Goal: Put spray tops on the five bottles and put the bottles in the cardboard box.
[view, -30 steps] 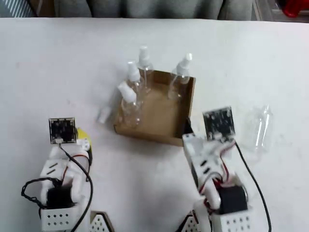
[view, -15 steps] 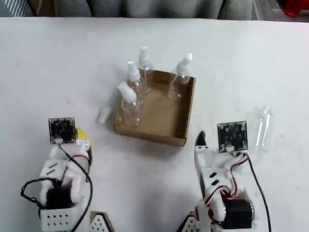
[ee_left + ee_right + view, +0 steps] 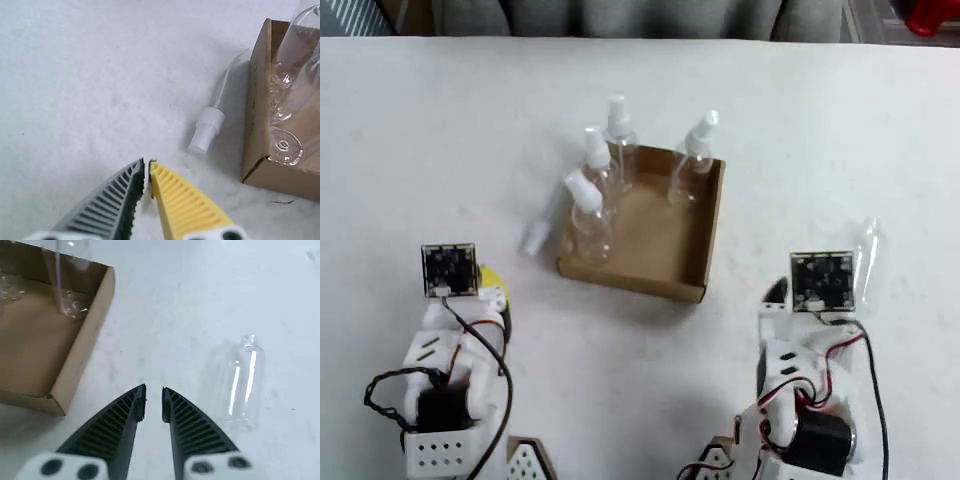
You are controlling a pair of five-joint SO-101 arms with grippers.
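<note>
Four capped bottles [image 3: 590,228] stand in the cardboard box [image 3: 712,215], crowded at its far and left sides. The fifth bottle [image 3: 242,382] lies uncapped on the table [image 3: 420,120] right of the box, near the right gripper [image 3: 153,388], jaws narrowly apart, empty. The last spray top [image 3: 206,131] lies just left of the box; left gripper [image 3: 147,162] pinched closed, empty. Risks: round btl may roll from a pinch; tube near box wall may hamper the grasp; loading no. 5 may topple the others.

You look down from high view over table [image 3: 410,130]. Your wrist cams sit low, close, angled forward; both share cardboard box [image 3: 630,280] edge.
</note>
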